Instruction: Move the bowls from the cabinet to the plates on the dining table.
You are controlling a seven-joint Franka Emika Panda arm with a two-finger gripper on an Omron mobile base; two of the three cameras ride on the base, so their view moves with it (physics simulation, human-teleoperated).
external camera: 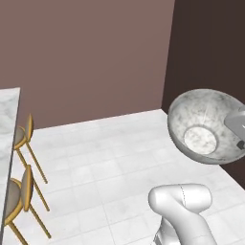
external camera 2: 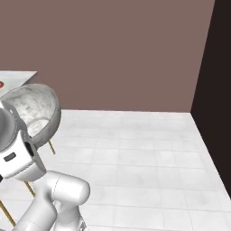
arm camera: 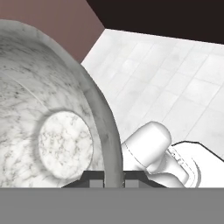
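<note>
The deep, round grey-white marbled bowl [external camera: 205, 127] is up in the air right now, tipped on its side so you look straight into it at the pale flat base, and the gripper [arm camera: 114, 178] is pinched shut on its rim, one dark finger tip inside the wall and one outside from what the hand view gives. Below it there's just white tiled floor [external camera: 105, 162], with the plain mauve-brown wall [external camera: 86, 52] behind and a dark panel off to the right. Over on the left edge you can catch a strip of the white grey-veined marble dining table [external camera: 8, 115] with two wooden chairs with grey seats [external camera: 21, 143] tucked along it, and the right base view has a sliver of a red-rimmed plate [external camera 2: 1, 84] on that same top. So I'd call this the carry leg. My two cents on doing it well: a rim pinch on a heavy-looking bowl is easy to lose, so swing it slowly, level it out before coming down, and line the base up over the plate's centre before letting go.
</note>
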